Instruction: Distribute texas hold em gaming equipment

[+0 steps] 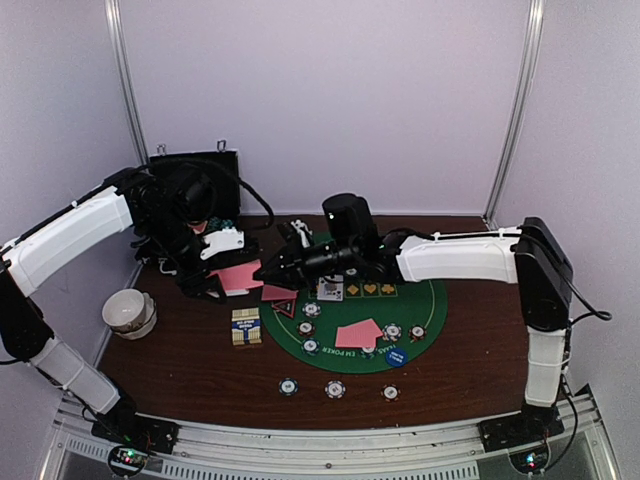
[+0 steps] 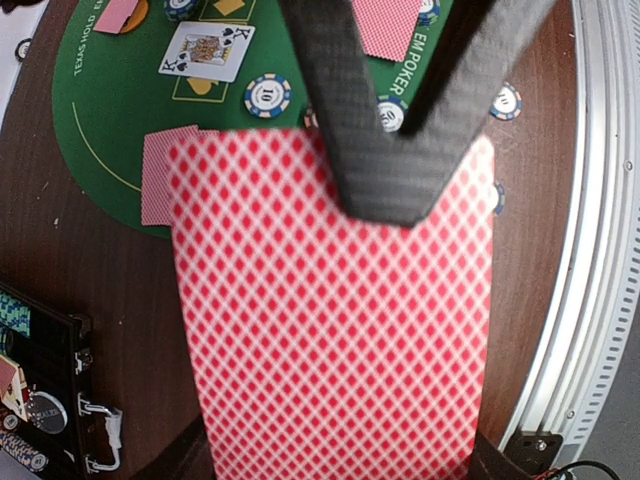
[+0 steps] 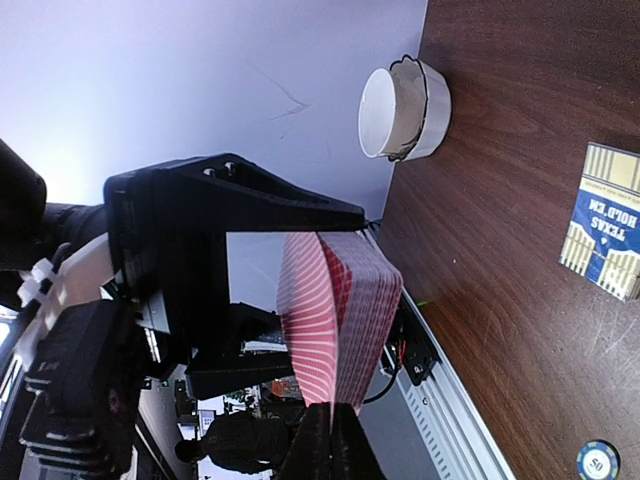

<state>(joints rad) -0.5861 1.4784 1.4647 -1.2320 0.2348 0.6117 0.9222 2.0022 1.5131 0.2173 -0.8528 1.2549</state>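
My left gripper (image 1: 222,266) is shut on a deck of pink-red-backed playing cards (image 2: 330,300), held above the table left of the green mat (image 1: 425,300). My right gripper (image 3: 333,440) reaches across and is shut on the edge of the top card (image 3: 312,320), which bows away from the rest of the deck (image 3: 368,300). A king (image 2: 207,50) lies face up on the mat, with face-down cards (image 1: 358,334), stripe-edged chips (image 1: 312,309), a blue disc (image 1: 397,356) and a red-black triangle marker (image 1: 284,308). Three more chips (image 1: 334,389) lie in front of the mat.
A blue-and-cream card box (image 1: 246,326) lies left of the mat. A white bowl (image 1: 130,310) stands at the left edge. The open black case (image 1: 195,175) stands at the back left. The table's metal rail (image 2: 600,250) runs along the near edge.
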